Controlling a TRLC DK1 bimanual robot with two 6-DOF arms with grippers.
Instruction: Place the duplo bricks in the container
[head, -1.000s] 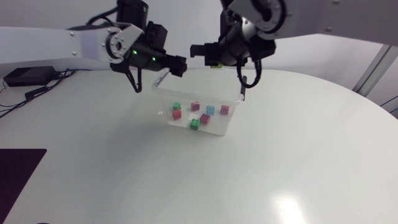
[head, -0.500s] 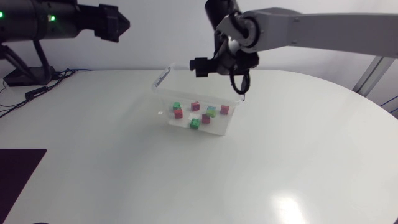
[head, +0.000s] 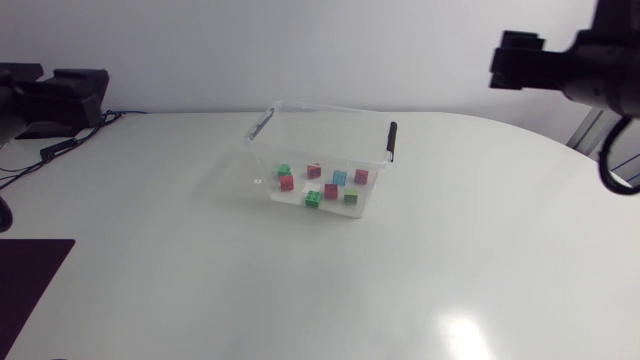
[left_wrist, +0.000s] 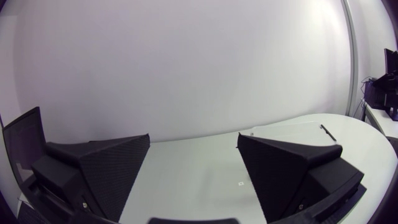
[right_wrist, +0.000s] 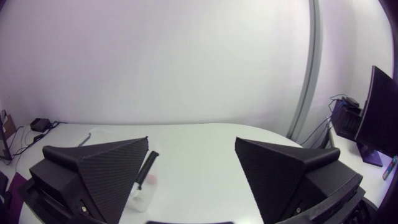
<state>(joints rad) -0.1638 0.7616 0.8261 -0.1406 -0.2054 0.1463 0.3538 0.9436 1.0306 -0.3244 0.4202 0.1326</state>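
Note:
A clear plastic container (head: 268, 140) with black handles stands at the table's middle back. Several duplo bricks lie inside it, among them a green brick (head: 351, 196), a blue brick (head: 339, 177) and a red brick (head: 287, 183). My left gripper (head: 82, 92) hovers at the far left, well away from the container. My right gripper (head: 518, 60) hangs high at the far right. Both are open and empty, as the left wrist view of the left gripper (left_wrist: 193, 171) and the right wrist view of the right gripper (right_wrist: 191, 171) show. The container (right_wrist: 142, 190) shows beside one right finger.
A dark mat (head: 25, 280) lies at the table's front left corner. The container's far rim (left_wrist: 292, 132) peeks over one left finger.
Both arms have drawn back from above the container to the sides. The right gripper opened and let go of a green brick, which now lies in the container.

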